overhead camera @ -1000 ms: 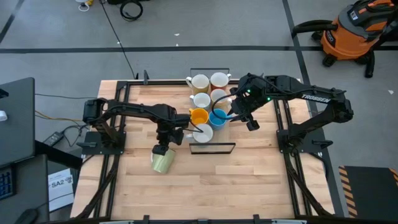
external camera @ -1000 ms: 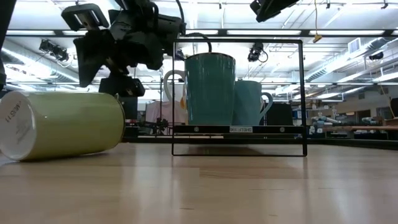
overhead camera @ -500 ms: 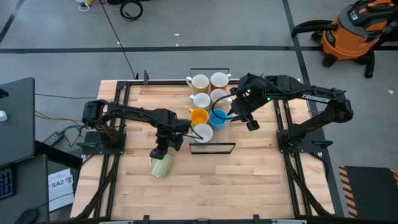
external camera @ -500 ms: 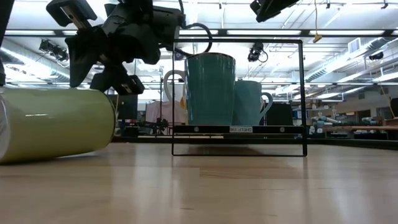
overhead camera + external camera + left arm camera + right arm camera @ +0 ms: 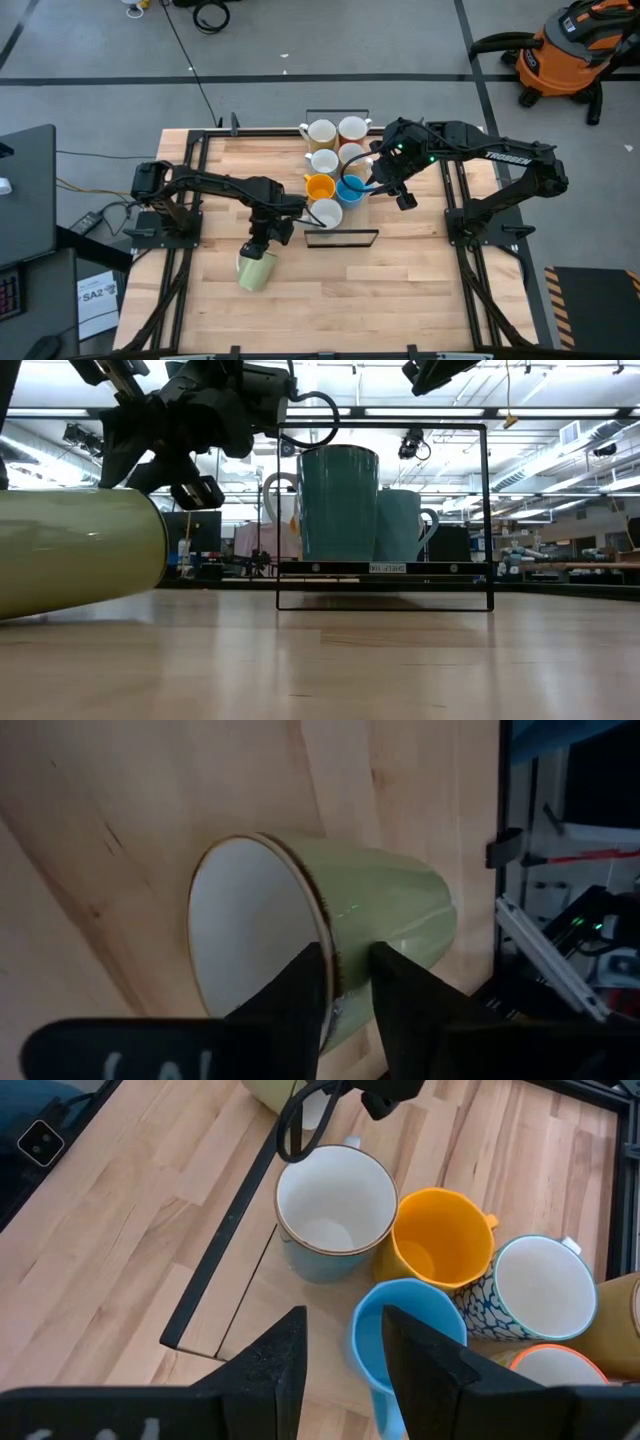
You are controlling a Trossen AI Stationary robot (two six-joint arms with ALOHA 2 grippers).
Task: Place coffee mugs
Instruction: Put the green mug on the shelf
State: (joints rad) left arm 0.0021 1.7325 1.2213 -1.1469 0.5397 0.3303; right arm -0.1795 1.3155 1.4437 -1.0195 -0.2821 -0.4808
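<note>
The pale green mug (image 5: 256, 268) lies on its side on the bench (image 5: 400, 280), left of the black rack (image 5: 341, 238). Its rim is pinched by the left gripper (image 5: 345, 982). It looks hard, smooth, slippery and breakable. The blue mug (image 5: 405, 1342) is below the right gripper (image 5: 342, 1342), not held.

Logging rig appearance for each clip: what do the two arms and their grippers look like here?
Both arms are dark, jointed links, matte black. The right arm carries white TROSSEN lettering and a small green light near its wrist. The left arm is plain black. A black cable loops by each wrist. The right gripper and left gripper have flat, dark, blade-like fingers.
</note>
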